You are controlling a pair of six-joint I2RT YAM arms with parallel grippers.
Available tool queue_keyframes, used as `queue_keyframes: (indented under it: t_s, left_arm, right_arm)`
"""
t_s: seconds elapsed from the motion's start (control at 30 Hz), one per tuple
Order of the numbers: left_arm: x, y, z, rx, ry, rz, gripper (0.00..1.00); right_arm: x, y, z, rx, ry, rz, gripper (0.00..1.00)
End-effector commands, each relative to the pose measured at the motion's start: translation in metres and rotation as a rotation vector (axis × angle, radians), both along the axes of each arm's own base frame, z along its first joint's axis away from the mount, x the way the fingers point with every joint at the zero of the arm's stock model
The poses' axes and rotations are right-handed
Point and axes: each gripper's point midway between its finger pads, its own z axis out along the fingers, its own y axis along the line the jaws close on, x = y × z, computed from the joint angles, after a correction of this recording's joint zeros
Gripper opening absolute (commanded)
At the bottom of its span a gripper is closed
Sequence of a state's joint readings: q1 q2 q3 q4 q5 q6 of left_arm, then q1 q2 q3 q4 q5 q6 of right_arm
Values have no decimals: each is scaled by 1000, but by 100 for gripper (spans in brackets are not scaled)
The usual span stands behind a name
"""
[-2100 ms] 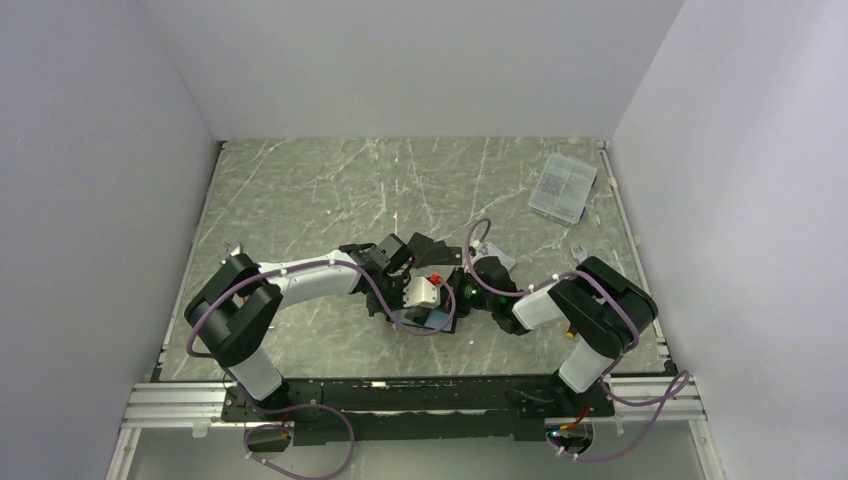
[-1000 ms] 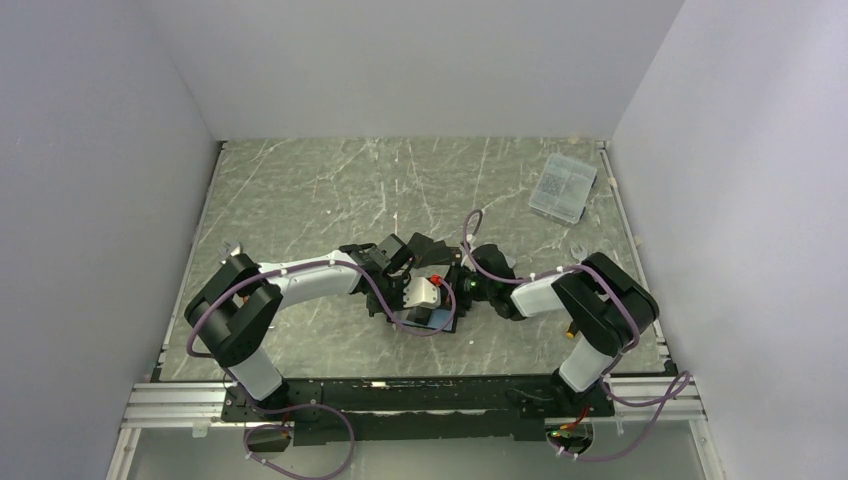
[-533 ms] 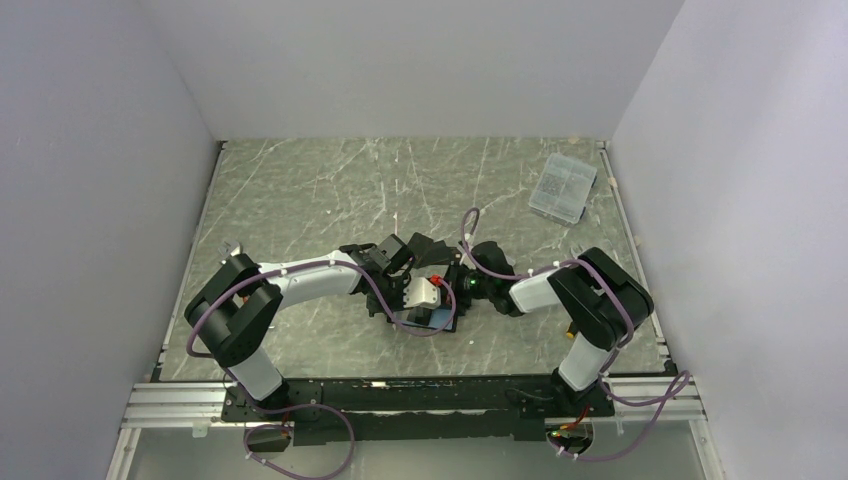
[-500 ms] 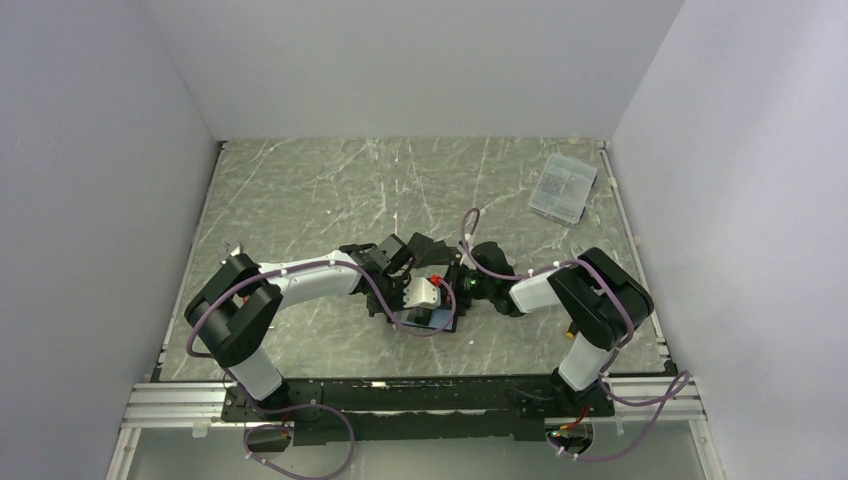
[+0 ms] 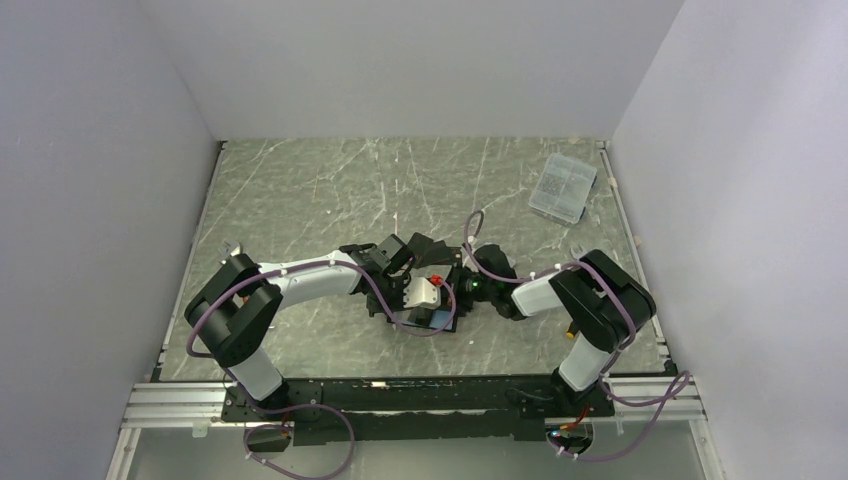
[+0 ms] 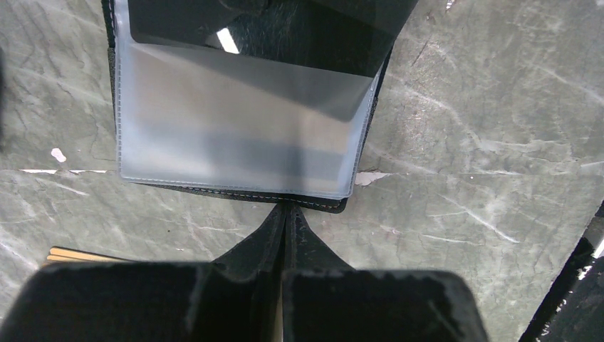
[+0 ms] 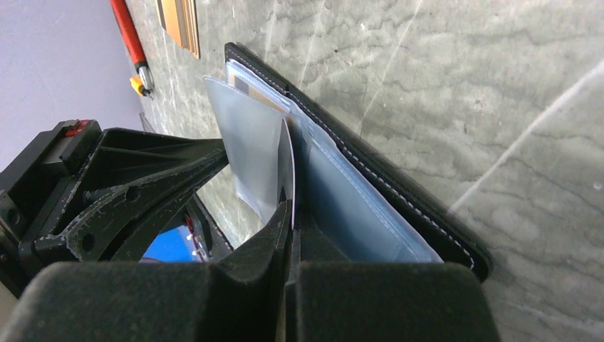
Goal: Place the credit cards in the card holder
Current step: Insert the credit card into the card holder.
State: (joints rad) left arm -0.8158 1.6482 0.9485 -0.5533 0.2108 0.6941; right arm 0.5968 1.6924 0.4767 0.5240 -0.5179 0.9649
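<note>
1. the silver-grey card (image 7: 286, 167) stands edge-on at the middle of the table (image 5: 300, 190), its far end between the clear sleeves of the open card holder (image 7: 399, 185).
2. the right gripper (image 7: 288, 214) is clamped on that card, with no gap showing beside it.
3. the card holder lies open on the table with its black stitched leather down, and a frosted plastic sleeve (image 6: 235, 128) is raised from it. a tan patch shows through a sleeve close to the leather, but i cannot tell what it is.
4. the left gripper (image 6: 285, 214) has its fingers pressed together, their tips touching the holder's near stitched edge. i cannot tell whether they pinch anything.
5. an orange-gold card (image 7: 178, 25) lies flat on the table just beyond the holder, beside a red pen-like stick (image 7: 129, 39).
6. a clear plastic box (image 5: 563, 187) sits well apart near the far right corner. its contents are too small to make out.
</note>
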Motion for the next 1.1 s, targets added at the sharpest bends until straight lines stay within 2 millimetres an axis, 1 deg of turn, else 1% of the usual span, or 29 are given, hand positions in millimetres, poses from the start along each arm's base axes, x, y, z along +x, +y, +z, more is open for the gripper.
queue_keyframes:
  t_s: [0.0, 0.13, 0.27, 0.43, 0.7, 0.83, 0.93, 1.07]
  left_arm:
    - [-27, 1, -11, 11, 106, -29, 4]
    - [-26, -1, -8, 3, 104, -28, 4]
    - [-26, 0, -8, 4, 100, -28, 4]
    - [-26, 0, -8, 6, 99, -30, 4]
    - [-26, 1, -9, 8, 98, -32, 2]
    - [-26, 0, -8, 6, 99, -32, 1]
    - [-26, 0, -7, 5, 99, -30, 0]
    - [-27, 2, -4, 4, 90, -29, 0]
  right_arm:
    - [-36, -33, -45, -184, 140, -23, 0]
    - [-37, -32, -46, -175, 150, -16, 0]
    - [-34, -29, -47, -176, 144, 2, 0]
    - [-31, -21, -45, -156, 127, 53, 0]
    - [-16, -16, -33, -144, 55, 97, 0]
    - [-9, -15, -35, -169, 51, 104, 0]
    - [-8, -18, -41, -204, 67, 89, 6]
    - [-13, -31, -49, -292, 80, 46, 21]
